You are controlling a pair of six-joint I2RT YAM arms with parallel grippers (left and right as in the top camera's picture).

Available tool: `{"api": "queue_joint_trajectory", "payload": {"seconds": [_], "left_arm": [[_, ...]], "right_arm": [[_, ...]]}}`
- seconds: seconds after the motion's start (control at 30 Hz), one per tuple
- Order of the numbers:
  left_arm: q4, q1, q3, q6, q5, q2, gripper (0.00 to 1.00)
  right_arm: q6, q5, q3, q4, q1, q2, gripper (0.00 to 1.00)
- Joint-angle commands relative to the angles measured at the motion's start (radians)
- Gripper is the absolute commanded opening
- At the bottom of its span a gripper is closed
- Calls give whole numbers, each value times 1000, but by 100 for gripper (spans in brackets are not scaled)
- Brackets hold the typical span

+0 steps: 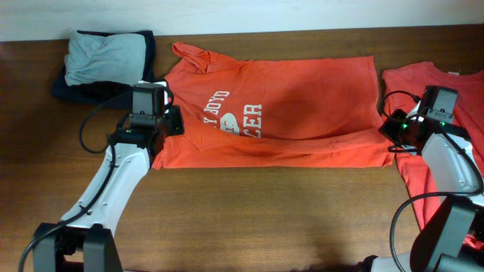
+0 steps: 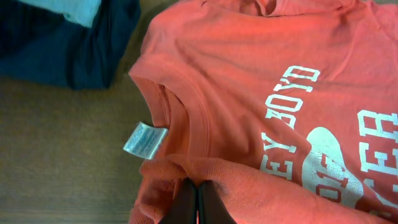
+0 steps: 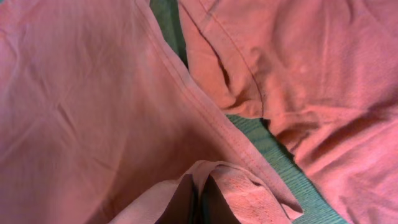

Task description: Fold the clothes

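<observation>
Shirt (image 1: 302,113) lies spread across the desk (image 1: 265,211) in the overhead view, lettering up. Its collar end is at my left end effector (image 1: 174,121) and its hem at my right end effector (image 1: 389,130). A second shirt (image 1: 446,91) lies just beside the hem, and a dark pile (image 1: 106,60) sits at the far left.

From the left wrist, my fingers are clenched on a raised fold of the shirt beside the collar, close to the neck tag (image 2: 144,140). The cloth bunches around them.

From the right wrist, that end effector is clenched on a rolled bit of hem. A strip of desk shows between this shirt and the second one.

I judge it to be light, limp cotton: it will sag and crease wherever it is unsupported, and it is neither slippery nor fragile. The seams at collar and hem look like the firmest places to hold. A shallow pinch might catch only one layer.
</observation>
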Motion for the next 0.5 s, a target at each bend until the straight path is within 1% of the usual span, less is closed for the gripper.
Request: {"api": "queue_joint_trajectory", "payload": {"seconds": [0.0,0.17,0.3,0.47], "left_arm": [[10,2,68,56,-14,5,1],[29,2,78,63,-14,6,1],[28,2,78,63,-15,23,1],[33,2,78,63,-15,69,1]], "right_arm": [[-11,35,17,26,7,4,4],[-11,35,17,51,7,8,4],[-43,36,17,61,14,23,4],[-65,35,17,94,38,87,4]]}}
